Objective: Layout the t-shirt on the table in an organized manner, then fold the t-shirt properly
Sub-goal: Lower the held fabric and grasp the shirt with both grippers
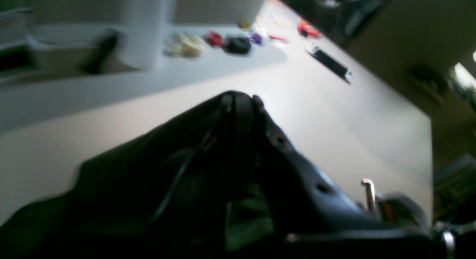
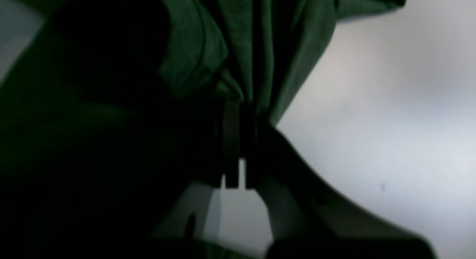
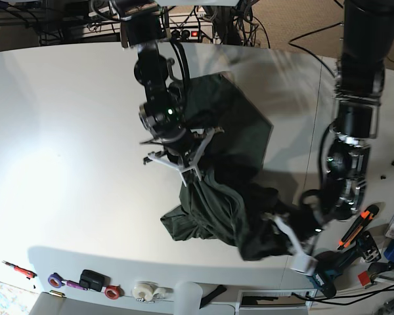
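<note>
The t-shirt (image 3: 226, 190) is bunched in a dark green heap near the middle of the table (image 3: 65, 131), trailing toward the near edge, so you are in the lay-out step with nothing flat yet and folding not begun. Your right gripper (image 3: 187, 172) is pressed together on a gather of cloth — its wrist view shows folds hanging from the pinched jaws. Your left gripper (image 3: 285, 230) is also clamped on fabric, raised by the near right edge of the table. By my reading, the next move calls for opening both grippers to let the cloth go.
</note>
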`<action>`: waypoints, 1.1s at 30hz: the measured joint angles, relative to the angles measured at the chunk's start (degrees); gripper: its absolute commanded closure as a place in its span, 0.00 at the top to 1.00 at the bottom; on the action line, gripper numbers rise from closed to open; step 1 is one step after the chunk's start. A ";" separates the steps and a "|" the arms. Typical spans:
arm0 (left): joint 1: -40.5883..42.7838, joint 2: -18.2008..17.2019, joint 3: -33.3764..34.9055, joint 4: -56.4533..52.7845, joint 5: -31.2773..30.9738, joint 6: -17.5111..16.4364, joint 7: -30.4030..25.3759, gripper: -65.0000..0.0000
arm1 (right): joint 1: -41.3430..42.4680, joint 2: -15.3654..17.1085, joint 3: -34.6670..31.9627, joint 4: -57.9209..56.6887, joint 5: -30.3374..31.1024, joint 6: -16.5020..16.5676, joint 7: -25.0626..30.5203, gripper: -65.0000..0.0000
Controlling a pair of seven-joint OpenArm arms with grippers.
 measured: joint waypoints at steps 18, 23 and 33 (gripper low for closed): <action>-0.02 1.73 2.86 -0.04 15.93 6.73 -4.72 0.09 | -12.39 0.17 0.04 13.51 2.62 1.36 -6.19 0.35; -0.02 -1.01 2.86 -0.04 16.68 11.87 -4.92 0.31 | -12.39 0.17 0.04 13.51 -1.73 -0.46 -4.00 0.40; 0.42 -3.98 2.86 -0.04 16.52 13.99 -5.18 0.31 | -6.38 0.17 0.04 13.51 -3.43 -4.09 2.21 0.40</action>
